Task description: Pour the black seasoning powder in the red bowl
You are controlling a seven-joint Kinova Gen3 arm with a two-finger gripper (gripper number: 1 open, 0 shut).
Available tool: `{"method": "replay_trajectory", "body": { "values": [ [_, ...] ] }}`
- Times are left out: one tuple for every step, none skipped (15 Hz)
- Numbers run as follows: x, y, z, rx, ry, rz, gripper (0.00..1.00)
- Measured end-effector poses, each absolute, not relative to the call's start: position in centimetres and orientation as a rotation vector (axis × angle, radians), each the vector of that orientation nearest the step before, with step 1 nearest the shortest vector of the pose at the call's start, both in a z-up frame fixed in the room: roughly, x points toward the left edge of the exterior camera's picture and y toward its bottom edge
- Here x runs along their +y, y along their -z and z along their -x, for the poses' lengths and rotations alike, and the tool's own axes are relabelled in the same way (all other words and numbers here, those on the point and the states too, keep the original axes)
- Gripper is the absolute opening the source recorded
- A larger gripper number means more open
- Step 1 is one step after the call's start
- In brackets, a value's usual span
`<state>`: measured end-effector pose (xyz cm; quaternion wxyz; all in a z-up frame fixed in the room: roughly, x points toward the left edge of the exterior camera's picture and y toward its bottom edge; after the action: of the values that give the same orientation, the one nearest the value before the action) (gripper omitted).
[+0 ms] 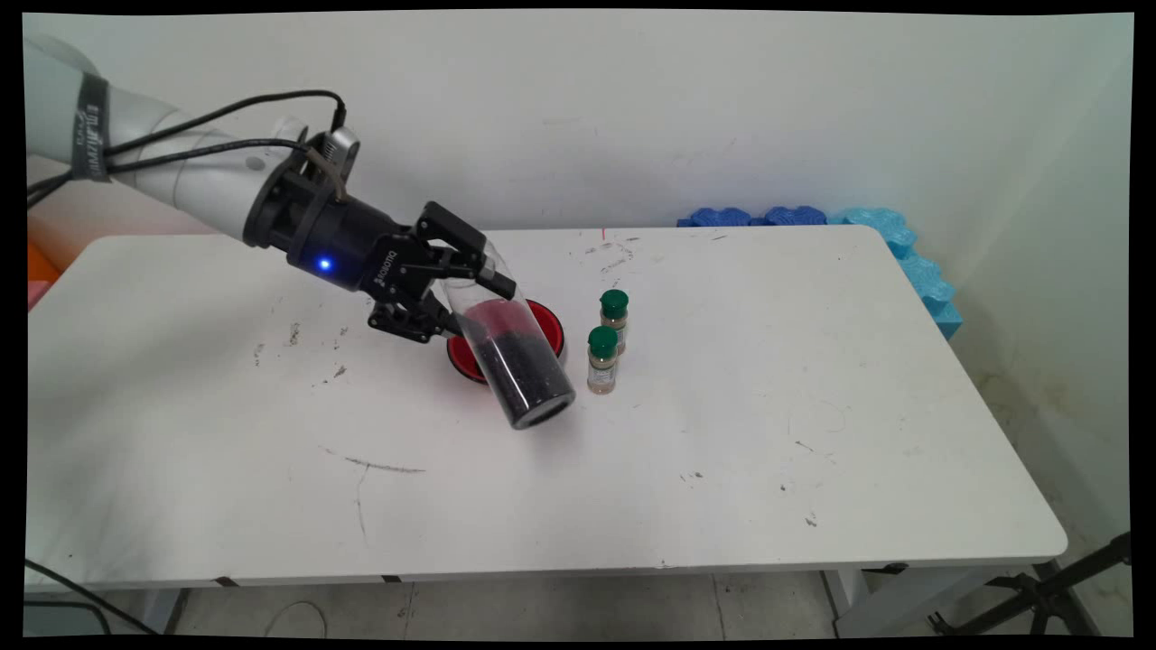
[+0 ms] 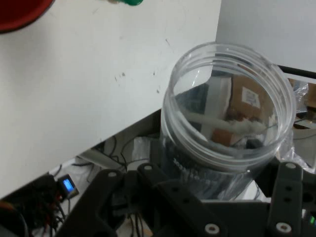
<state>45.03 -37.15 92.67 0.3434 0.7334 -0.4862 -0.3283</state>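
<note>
Above the middle of the white table (image 1: 632,469) we see a clear plastic jar half full of dark grains (image 1: 510,357), held off the surface and tilted. Its long axis runs from the upper left, where the black two-finger gripper (image 1: 465,289) pinches it near one end, down and to the right toward the table's near side. The grains have settled in the lower end, which hangs well above the tabletop, while the gripped upper part looks empty. From the hand camera we look straight at the jar's open threaded mouth (image 2: 229,106), with the fingers (image 2: 284,197) closed around the body below it, so the mouth seems to sit at the gripper end and the closed base at the low end. Behind the jar, partly hidden by it, lies a round red lid or dish (image 1: 546,329) flat on the table. Just to the right stand two small spice bottles with green caps, one nearer (image 1: 602,359) and one farther back (image 1: 614,318), upright and close together. Blue foam pieces (image 1: 890,239) line the far right edge by the wall.
</note>
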Motion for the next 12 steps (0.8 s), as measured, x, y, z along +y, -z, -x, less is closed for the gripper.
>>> {"method": "replay_trajectory", "body": {
  "values": [
    [-37.2,-92.6,-44.9,-1.255,0.864,-1.914,0.0],
    [-37.3,-92.4,-44.8,-1.24,0.881,-1.927,0.0],
    [-37.4,-92.2,-44.6,-1.223,0.902,-1.942,0.0],
    [-37.6,-92.0,-44.5,-1.205,0.925,-1.956,0.0],
    [-37.7,-91.9,-44.4,-1.19,0.943,-1.968,0.0],
    [-37.8,-91.8,-44.3,-1.18,0.954,-1.975,0.0],
    [-37.9,-91.7,-44.2,-1.165,0.97,-1.986,0.0],
    [-38.1,-91.5,-44.1,-1.149,0.987,-1.997,0.0],
    [-38.3,-91.4,-44.1,-1.134,1.002,-2.007,0.0],
    [-38.5,-91.3,-44.0,-1.121,1.014,-2.016,0.0],
    [-38.7,-91.2,-44.0,-1.104,1.027,-2.026,0.0],
    [-39.0,-91.0,-43.9,-1.085,1.039,-2.036,0.0]
  ]
}}
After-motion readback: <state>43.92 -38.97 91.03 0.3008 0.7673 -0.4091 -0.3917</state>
